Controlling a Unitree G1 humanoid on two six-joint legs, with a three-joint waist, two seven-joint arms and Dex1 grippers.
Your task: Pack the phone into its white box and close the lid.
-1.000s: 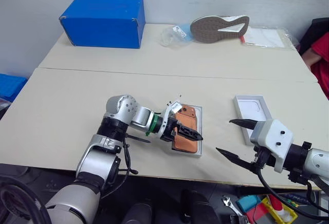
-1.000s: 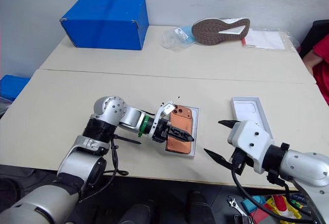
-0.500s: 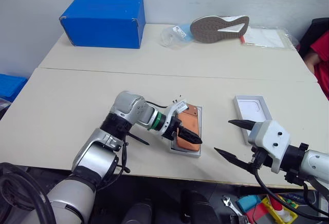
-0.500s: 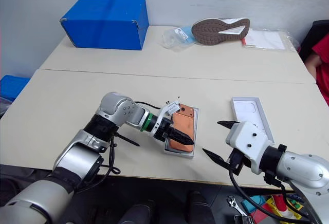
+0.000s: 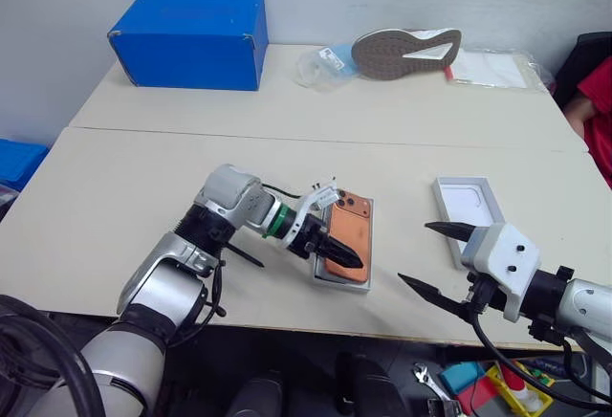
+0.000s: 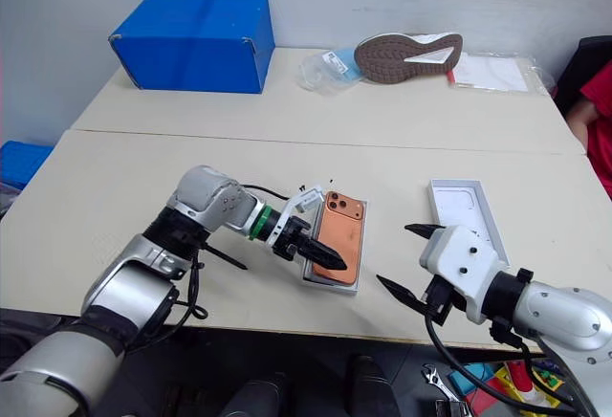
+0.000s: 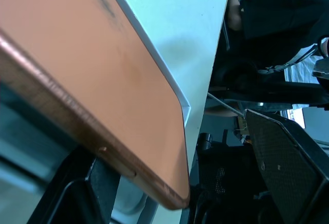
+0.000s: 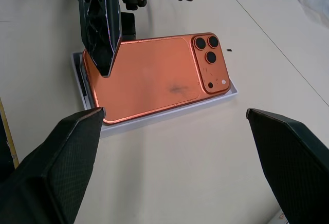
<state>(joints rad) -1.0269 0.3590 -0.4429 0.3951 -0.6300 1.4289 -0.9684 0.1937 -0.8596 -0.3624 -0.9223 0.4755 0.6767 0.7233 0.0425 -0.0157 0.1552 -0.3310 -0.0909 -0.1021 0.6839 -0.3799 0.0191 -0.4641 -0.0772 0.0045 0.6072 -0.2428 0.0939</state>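
Left tool is at the orange phone by its long left edge, one black finger lying across the phone's back, the other under that edge in the left wrist view; fingers stand fairly wide and are not clamped on the phone. Phone is face down, three lenses in the darker block at the far left corner. It sits over the white box, a thin white rim showing along its right side and near end. The left edge looks lifted slightly, so not clearly seated flat; cannot tell how deep it sits. Box is on the near beige worktop, close to the front edge. Right tool hovers wide open and empty near the front edge, to the right of the box, touching nothing. Beyond it, on the worktop, lies a shallow white tray-like shell with a plain white inside, well apart from the box. Far worktop: blue box, a shoe sole up, clear plastic bags. Person's red sleeve at right edge.
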